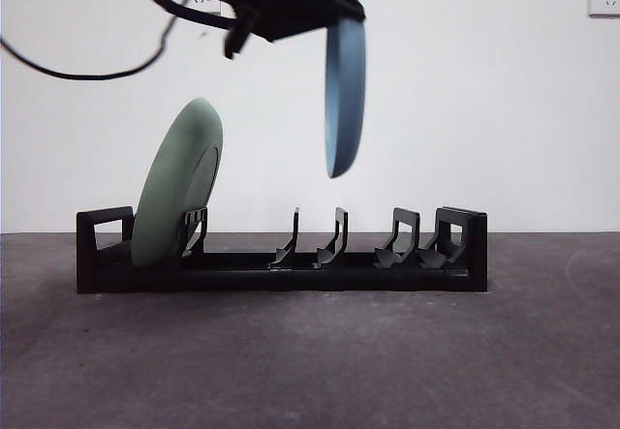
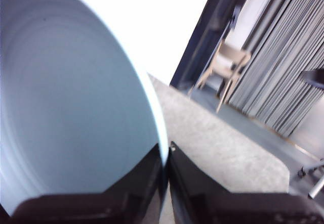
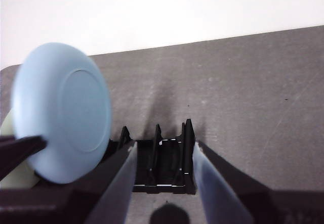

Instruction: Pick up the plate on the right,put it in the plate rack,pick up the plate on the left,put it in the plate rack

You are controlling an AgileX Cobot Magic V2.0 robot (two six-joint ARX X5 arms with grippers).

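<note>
Racking of the second plate is in hand: left gripper [image 2: 166, 158], jaws clamped on the blue plate [image 1: 345, 95], must lower it between plate rack [image 1: 291, 269] dividers, right of the green plate [image 1: 179, 182]; right gripper [image 3: 163, 183] waits, jaws spread, empty.

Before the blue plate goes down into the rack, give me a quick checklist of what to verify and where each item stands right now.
1. Grip: left pincer shut on the blue plate at its rim: ok.
2. Plate attitude: hangs on edge, close to upright: ok.
3. Height: plate's lower edge is above the plate rack, not touching: ok.
4. Target slots: the dividers under the plate stand free; the green plate leans only in the end slot: ok.
5. Alignment with one slot: cannot tell.
6. Right pincer open, holding nothing, hovering over the rack's end, apart from the blue plate: ok.
</note>
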